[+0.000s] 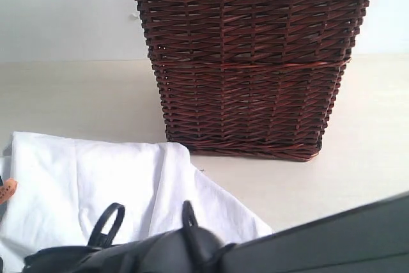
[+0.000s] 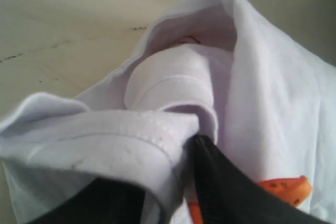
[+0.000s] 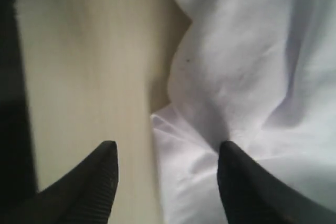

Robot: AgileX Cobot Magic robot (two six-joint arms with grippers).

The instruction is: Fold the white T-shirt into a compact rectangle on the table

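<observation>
- The pale counter [image 1: 370,158] is spread across the whole scene.
- A dark wicker basket [image 1: 249,75] is set upright toward the back, at the middle.
- The white T-shirt [image 1: 96,177] is laid rumpled on the counter, at the front left, just beside the basket's near corner.
- The right hand [image 3: 168,166] is held spread, one finger over bare counter and the other over the shirt's edge.
- The left hand [image 2: 173,182] is opening at a bunched hem of the shirt, which is loose between its fingers.
- An orange tag [image 2: 283,187] is seen on the shirt near that hand.
</observation>
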